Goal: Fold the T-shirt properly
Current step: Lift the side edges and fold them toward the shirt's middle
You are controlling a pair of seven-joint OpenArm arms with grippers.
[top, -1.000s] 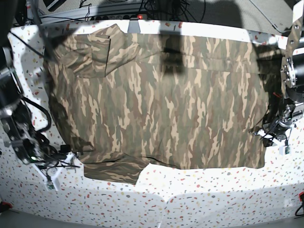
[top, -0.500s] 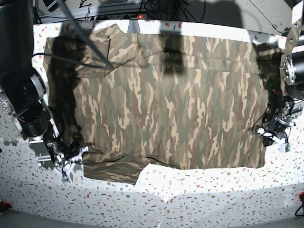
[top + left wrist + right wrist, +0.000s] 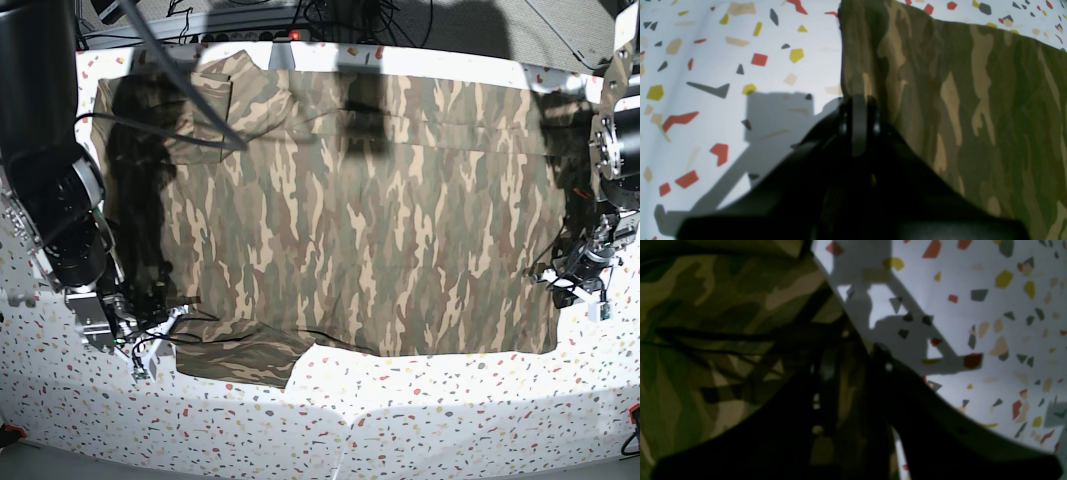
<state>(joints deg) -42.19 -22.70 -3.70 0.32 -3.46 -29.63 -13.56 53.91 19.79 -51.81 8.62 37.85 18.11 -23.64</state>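
One T-shirt [image 3: 350,210] in brown, olive and tan camouflage lies spread nearly flat across the middle of the counter [image 3: 430,420], its length running from one side of the base view to the other, one sleeve folded over near the far corner and the other jutting out along the near edge. The cloth covers most of the surface, with the speckled white top showing as a band all round. At the hem end, on that view's right, the left gripper [image 3: 572,285] rests at the edge of the shirt; the left wrist view shows its jaws [image 3: 858,110] pressed together right at the hem, though whether any cloth is caught between them cannot be told. At the near sleeve, on the base view's left, the right gripper [image 3: 165,322] sits low at the sleeve's edge, with camouflage cloth visible between its dark fingers [image 3: 880,373] in the right wrist view; how far those jaws stand apart, and whether they have hold of the cloth, cannot be told from that dim, blurred picture. Cables [image 3: 300,15] run behind the counter's far edge.
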